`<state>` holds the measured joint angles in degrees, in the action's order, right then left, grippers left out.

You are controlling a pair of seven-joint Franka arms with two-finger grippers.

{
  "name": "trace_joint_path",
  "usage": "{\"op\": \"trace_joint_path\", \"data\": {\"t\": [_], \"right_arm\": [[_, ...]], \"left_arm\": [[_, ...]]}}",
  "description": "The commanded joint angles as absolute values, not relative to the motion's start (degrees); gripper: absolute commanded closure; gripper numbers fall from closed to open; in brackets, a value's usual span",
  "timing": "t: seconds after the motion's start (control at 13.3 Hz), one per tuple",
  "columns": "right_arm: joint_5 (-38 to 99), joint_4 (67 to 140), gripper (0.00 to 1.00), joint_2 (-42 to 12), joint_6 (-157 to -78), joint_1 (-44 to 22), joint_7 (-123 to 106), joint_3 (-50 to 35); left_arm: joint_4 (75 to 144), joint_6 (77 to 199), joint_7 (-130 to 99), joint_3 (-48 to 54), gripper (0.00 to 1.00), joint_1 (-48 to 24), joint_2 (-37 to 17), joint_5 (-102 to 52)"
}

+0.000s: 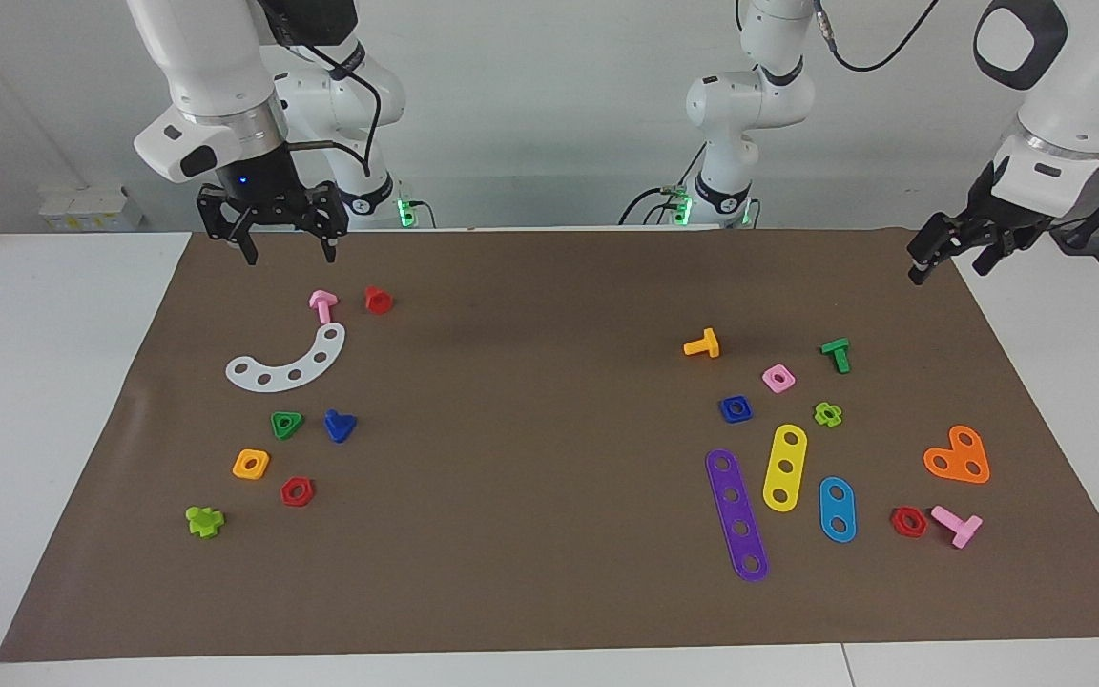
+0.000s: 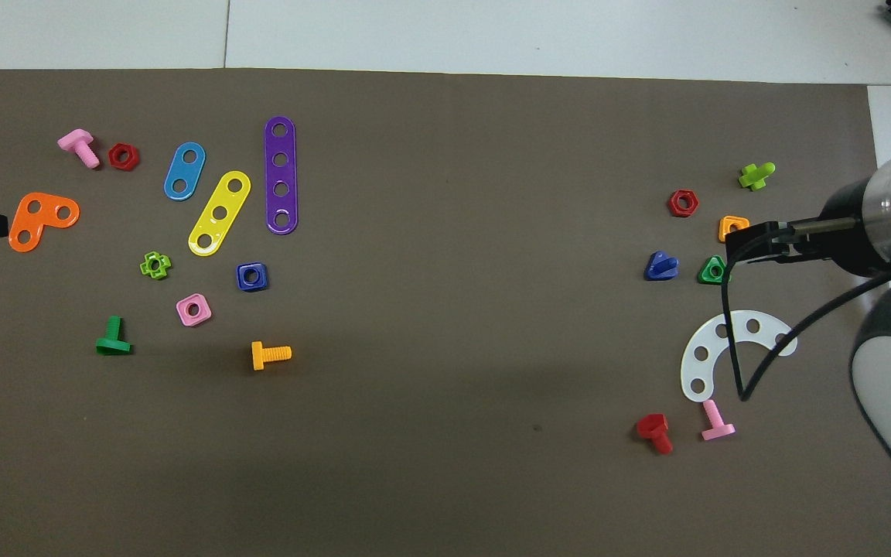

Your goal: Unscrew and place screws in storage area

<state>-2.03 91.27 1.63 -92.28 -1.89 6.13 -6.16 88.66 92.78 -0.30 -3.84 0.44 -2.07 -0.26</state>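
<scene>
The dark-blue screw lies loose on the brown mat beside the green triangular nut; it also shows in the overhead view. Around it is the storage area: the white curved strip, the orange square nut and the red hexagonal nut. My right gripper is open and empty, raised above the orange square nut and the green triangular nut. My left gripper is open and empty, raised over the mat's side at the left arm's end.
A red bolt and a lime bolt lie near the storage area. At the left arm's end lie purple, yellow and blue strips, a blue square nut, an orange plate and several bolts and nuts.
</scene>
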Motion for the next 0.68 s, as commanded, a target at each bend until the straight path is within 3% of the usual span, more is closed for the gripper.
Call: {"op": "trace_joint_path", "data": {"t": [0.0,0.6], "right_arm": [[-0.4,92.2,0.0,2.8,-92.0,-1.2,4.3,-6.3],[0.0,91.5,0.0,2.7,-92.5,-0.8,4.2,-6.2]], "left_arm": [[90.5,93.7,-0.4,-3.6,0.0,0.5,-0.4,0.9],[90.5,93.7,-0.4,-3.6,0.0,0.5,-0.4,0.9]]}}
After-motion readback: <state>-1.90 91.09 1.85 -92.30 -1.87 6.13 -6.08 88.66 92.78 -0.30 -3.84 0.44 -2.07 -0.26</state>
